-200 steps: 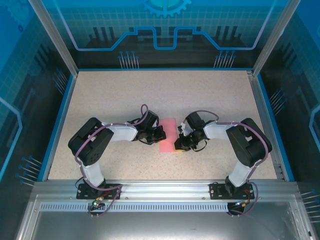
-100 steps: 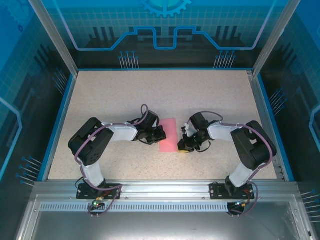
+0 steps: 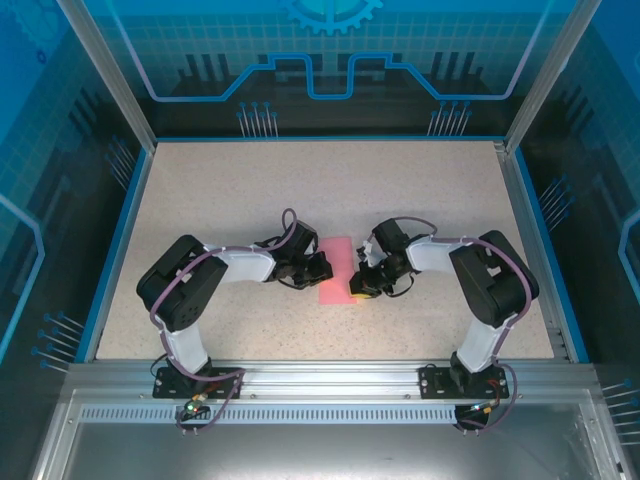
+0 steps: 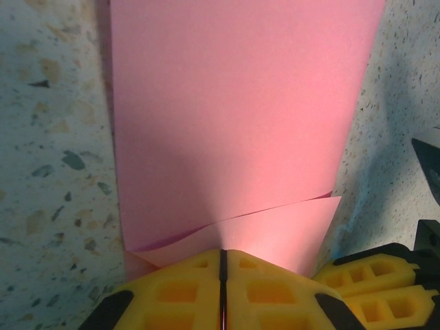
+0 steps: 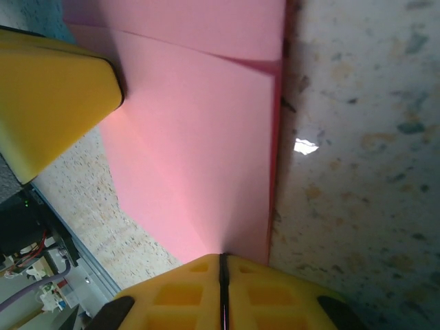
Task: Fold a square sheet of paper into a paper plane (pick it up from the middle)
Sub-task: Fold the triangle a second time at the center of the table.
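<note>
The pink square sheet of paper [image 3: 337,265] lies folded into a narrow strip on the speckled table between both arms. My left gripper [image 3: 324,270] meets its left side. In the left wrist view the left gripper [image 4: 221,256] is shut, with the sheet's [image 4: 234,117] curled upper layer running into its tips. My right gripper [image 3: 357,291] sits at the sheet's near right corner. Seen from the right wrist, the right gripper [image 5: 221,260] is shut on the sheet's [image 5: 199,137] edge, which bows up toward it. The other arm's yellow fingers [image 5: 55,89] show at upper left.
The speckled tabletop [image 3: 250,190] stretches wide behind and beside the paper, bounded by a blue rim [image 3: 118,240] and transparent walls. The metal rail [image 3: 320,375] with both arm bases runs along the near edge. The right arm's yellow fingers [image 4: 371,275] crowd the paper's corner.
The right gripper shifted out to the right, then came back left onto the paper's near right corner. The left arm and the paper stayed in place.
</note>
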Robot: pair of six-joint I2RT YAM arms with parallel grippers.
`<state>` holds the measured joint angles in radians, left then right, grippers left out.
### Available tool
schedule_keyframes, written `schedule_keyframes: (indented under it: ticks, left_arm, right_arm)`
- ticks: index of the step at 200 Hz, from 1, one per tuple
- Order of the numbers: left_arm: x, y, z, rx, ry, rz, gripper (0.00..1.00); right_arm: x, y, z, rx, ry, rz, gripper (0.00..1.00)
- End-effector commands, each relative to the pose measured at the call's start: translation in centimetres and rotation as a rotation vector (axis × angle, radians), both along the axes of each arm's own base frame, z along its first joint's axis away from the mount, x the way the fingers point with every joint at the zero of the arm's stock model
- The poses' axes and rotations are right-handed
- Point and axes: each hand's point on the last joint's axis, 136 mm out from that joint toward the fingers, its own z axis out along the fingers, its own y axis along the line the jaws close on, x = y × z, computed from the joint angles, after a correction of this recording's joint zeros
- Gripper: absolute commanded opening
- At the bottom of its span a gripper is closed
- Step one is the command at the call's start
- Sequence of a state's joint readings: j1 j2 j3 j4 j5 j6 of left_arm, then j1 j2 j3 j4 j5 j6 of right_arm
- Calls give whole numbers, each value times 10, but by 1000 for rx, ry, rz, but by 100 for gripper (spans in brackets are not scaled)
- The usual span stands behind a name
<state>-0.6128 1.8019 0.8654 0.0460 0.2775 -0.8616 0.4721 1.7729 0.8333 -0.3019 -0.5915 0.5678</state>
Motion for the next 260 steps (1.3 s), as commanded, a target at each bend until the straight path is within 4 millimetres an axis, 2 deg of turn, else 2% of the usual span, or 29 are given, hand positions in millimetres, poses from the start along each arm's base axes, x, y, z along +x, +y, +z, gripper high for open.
schedule_keyframes:
  ticks: [1, 37, 48, 70, 78, 117, 169, 210, 231, 260]
  left_arm:
    - [-6, 3, -1, 38, 23, -24, 11]
    - [-8, -9, 30, -3, -29, -61, 13]
    - [-9, -13, 39, -14, -40, -71, 10]
    - [-12, -17, 44, -40, -23, -47, 3]
    - [-14, -20, 42, -49, -12, -44, 0]
    - [-22, -35, 28, -56, 28, -20, 0]
    - [-30, -43, 4, -25, 73, 6, 0]
    - [-30, -32, -14, 46, 86, 41, 0]
    - [-31, -19, -23, 103, 87, 64, 0]
    - [-29, -5, -26, 138, 86, 98, 0]
  right_arm:
    - [-14, -8, -19, -67, 46, 15, 7]
    - [-17, -8, -21, -77, 45, 11, 6]
    - [-16, -8, -22, -81, 46, 9, 6]
    - [-16, -9, -22, -83, 44, 6, 6]
    - [-16, -9, -23, -88, 46, 6, 6]
    - [-15, -8, -22, -84, 45, 4, 5]
    - [-16, -9, -22, -86, 45, 7, 5]
    - [-18, -10, -23, -89, 47, 7, 6]
    - [-18, -11, -24, -92, 50, 7, 5]
    - [-20, -12, -24, -94, 51, 9, 5]
